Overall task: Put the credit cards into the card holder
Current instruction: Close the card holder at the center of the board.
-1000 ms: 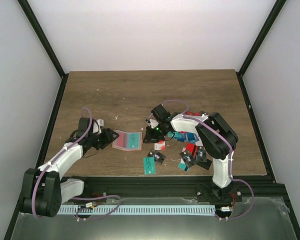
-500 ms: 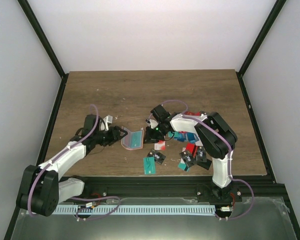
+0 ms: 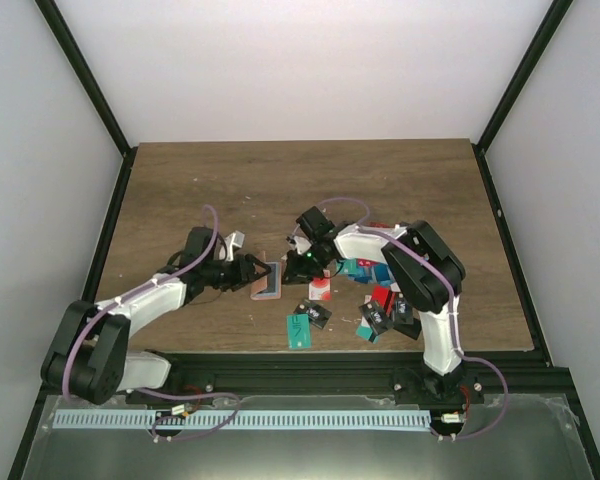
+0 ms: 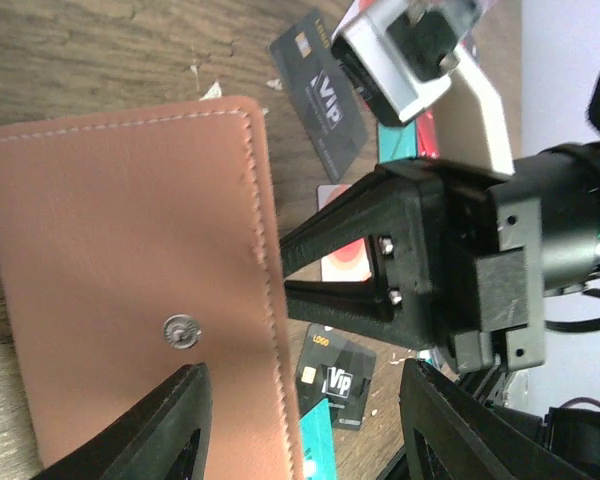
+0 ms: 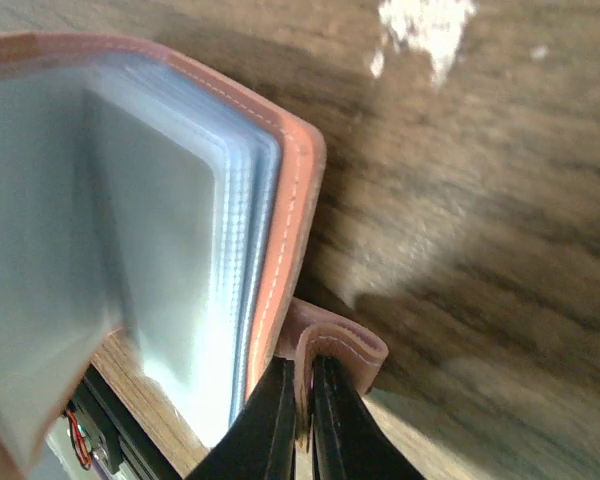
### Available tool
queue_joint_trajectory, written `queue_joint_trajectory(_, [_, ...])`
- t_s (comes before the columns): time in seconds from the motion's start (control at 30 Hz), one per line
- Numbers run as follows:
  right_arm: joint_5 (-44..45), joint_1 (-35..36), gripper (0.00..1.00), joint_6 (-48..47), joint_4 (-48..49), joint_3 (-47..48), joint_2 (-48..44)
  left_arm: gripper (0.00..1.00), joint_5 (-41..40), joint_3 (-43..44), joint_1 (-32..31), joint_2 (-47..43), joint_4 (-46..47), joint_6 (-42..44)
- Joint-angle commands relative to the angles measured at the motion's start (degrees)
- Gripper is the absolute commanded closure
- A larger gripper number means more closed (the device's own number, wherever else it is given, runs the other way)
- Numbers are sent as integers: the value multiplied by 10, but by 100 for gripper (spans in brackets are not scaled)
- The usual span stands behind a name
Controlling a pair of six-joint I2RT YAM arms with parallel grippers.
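Right wrist view: the holder (image 5: 285, 190), partly open with its clear pockets showing, has its tab (image 5: 338, 345) pinched in the right claw (image 5: 302, 405). Top view: the holder (image 3: 268, 281) sits mid-desk (image 3: 280, 180) between both claws. The left claw (image 3: 251, 272) is spread beside its back cover. Cards (image 3: 372, 305) lie scattered to its right.

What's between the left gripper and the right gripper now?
The card holder: the right gripper pinches its tab, the open left gripper faces its cover. Clearest in the top view.
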Motion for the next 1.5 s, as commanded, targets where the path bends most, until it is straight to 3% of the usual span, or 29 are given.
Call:
queue_joint_trajectory(0.0, [2,2,98,-5,-9,42,30,47,12,13,-7,28,33,16])
queue_joint_trajectory(0.13, [2,0,98,-11,-17,64,38,51,16,18,-10,54,41,24])
queue_joint_trajectory(0.27, [2,-8,98,-15,-21,65,34,63,13,25,-11,81,33,33])
queue_joint_trajectory(0.5, [-2,-17,97,-24,-27,63,24,79,-82,56,-10,94,-77,68])
queue_joint_trajectory(0.67, [-2,-18,90,-31,-38,73,20,88,-115,56,-11,104,-105,86])
queue_joint_trajectory(1.07, [42,-21,76,-45,-78,84,-9,91,-145,69,-25,121,-135,95])
queue_joint_trajectory(1.2, [51,-21,66,-48,-85,85,-14,91,-146,74,-30,125,-138,95])
queue_joint_trajectory(1.47, [44,-21,71,-49,-83,88,-14,91,-153,83,-41,133,-141,95])
